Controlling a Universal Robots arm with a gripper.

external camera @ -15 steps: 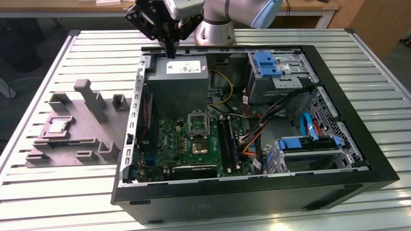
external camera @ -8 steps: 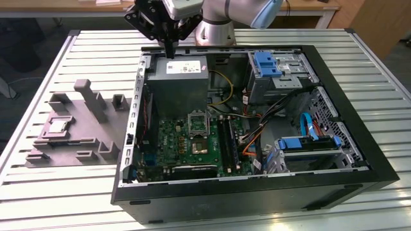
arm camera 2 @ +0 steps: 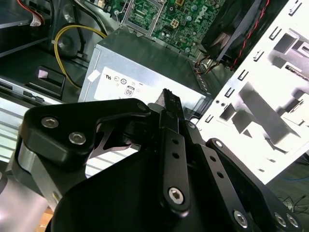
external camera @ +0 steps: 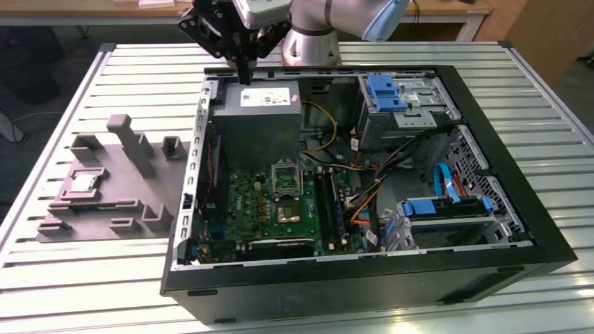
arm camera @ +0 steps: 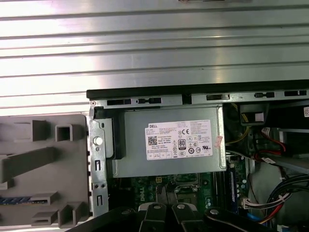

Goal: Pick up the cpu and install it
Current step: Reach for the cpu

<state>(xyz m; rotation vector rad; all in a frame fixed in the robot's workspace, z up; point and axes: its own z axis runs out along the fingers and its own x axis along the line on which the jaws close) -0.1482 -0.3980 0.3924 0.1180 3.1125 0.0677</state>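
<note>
Your gripper hangs with its fingers pressed together into one thin dark point, just above the back edge of the grey power supply, near the rim of the open computer case at the top of the exterior view. You will find the cpu well apart from it, outside the case on the exterior view's left: a small pale metal square lying flat in a square recess of the matte grey fixture. Open air lies above the chip, but blocky upright posts rise from the fixture just beside it. The fixture rests on the ribbed, shiny metal table, near the case's perforated side wall. Inside the case, the silver-framed socket sits on the green motherboard, hemmed in by the power supply's box on one side and bundled cables on the exterior view's right. In the second wrist view the black jointed fingers meet above the supply's labelled sheet-metal face.
</note>
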